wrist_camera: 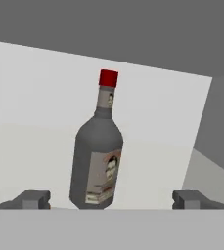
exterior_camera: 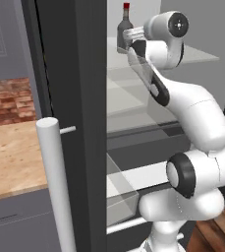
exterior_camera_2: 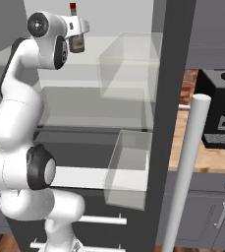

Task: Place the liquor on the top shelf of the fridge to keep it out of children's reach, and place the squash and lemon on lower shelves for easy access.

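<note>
So closest to the hand camera you get the 2 finger tips [wrist_camera: 33,199] poking up at about 7 and 5 o'clock, spread wide with nothing between them. The gripper [wrist_camera: 111,200] isn't touching anything as far as I can see.

Dead center between those tips, a bit further in, is the liquor [wrist_camera: 98,161]. It's standing upright on the top shelf [exterior_camera: 202,55] of the fridge [exterior_camera_2: 173,74], red cap up at 12 o'clock and label facing the hand, with the pale back wall behind it. From the left base view the bottle sits right behind the wrist, near the front of the shelf at roughly 12 o'clock.

Going by that, I'd say the liquor part is done: bottle parked, jaws let go. Still left are the squash and lemon for the lower shelves, and those glass panes look bare. The coffee machine [exterior_camera_2: 222,108] is sitting on the counter [exterior_camera: 11,152] past the open door.
</note>
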Motion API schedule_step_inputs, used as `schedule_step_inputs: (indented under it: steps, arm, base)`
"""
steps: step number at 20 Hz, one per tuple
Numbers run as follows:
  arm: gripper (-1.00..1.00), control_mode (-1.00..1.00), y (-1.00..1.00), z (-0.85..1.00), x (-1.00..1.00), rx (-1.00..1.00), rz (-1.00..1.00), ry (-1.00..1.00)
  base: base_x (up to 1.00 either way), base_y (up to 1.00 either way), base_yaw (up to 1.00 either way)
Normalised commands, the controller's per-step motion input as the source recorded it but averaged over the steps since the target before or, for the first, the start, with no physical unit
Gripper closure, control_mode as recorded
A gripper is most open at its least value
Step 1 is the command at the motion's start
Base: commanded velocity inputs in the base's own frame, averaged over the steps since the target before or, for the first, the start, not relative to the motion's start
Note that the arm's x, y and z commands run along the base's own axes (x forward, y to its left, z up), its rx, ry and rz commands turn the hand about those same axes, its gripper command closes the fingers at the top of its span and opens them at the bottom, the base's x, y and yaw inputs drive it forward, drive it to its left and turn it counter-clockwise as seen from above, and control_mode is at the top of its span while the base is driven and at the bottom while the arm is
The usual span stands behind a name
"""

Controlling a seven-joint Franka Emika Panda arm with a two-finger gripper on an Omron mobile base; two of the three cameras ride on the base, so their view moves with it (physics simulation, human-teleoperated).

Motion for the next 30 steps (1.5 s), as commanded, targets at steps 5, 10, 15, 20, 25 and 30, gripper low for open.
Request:
schedule_step_inputs:
  steps: [5,10,15,20,25,30]
  arm:
    - [-1.0,-1.0,0.0,-0.36,-0.95,0.0,0.0,-0.03]
    - [-1.0,-1.0,-0.11,-0.04,-1.0,0.0,0.0,0.01]
    - [-1.0,-1.0,-0.27,0.0,-1.0,0.0,0.0,0.09]
    - [-1.0,-1.0,-0.2,0.0,-0.99,-0.01,0.0,0.21]
    - [-1.0,-1.0,-0.02,-0.02,-0.81,-0.06,-0.01,0.28]
    - [-1.0,-1.0,0.0,-0.15,-0.68,-0.06,0.0,0.21]
  base:
    - [0.0,0.0,0.0]
    - [0.0,0.0,0.0]
    - [0.0,0.0,0.0]
    - [0.0,0.0,0.0]
    - [0.0,0.0,0.0]
    - [0.0,0.0,0.0]
